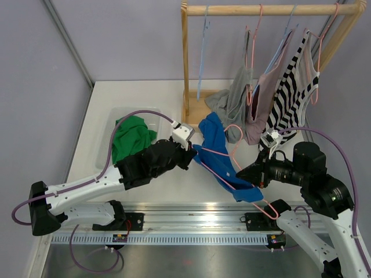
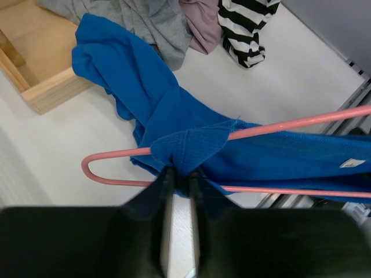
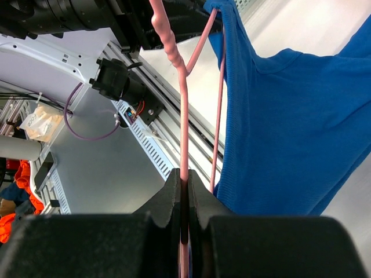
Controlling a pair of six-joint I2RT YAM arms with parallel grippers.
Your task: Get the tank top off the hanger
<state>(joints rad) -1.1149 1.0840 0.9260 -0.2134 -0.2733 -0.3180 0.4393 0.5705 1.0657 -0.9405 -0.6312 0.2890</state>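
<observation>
A blue tank top point(image 1: 215, 152) hangs on a pink hanger point(image 1: 223, 156) held over the table between the arms. My left gripper point(image 1: 190, 155) is shut on a fold of the blue fabric at the hanger's left end; in the left wrist view point(image 2: 181, 175) the fingers pinch the cloth point(image 2: 191, 147) beside the pink wire point(image 2: 110, 155). My right gripper point(image 1: 242, 172) is shut on the hanger's pink shoulder wire, seen in the right wrist view point(image 3: 184, 179), with the blue top point(image 3: 278, 127) draped to its right.
A wooden rack point(image 1: 266, 10) at the back holds hangers with grey point(image 1: 235, 98), mauve point(image 1: 261, 98) and striped point(image 1: 293, 95) tops. A clear bin point(image 1: 119, 119) at the left holds a green garment point(image 1: 132, 138). The metal rail point(image 1: 191, 214) runs along the near edge.
</observation>
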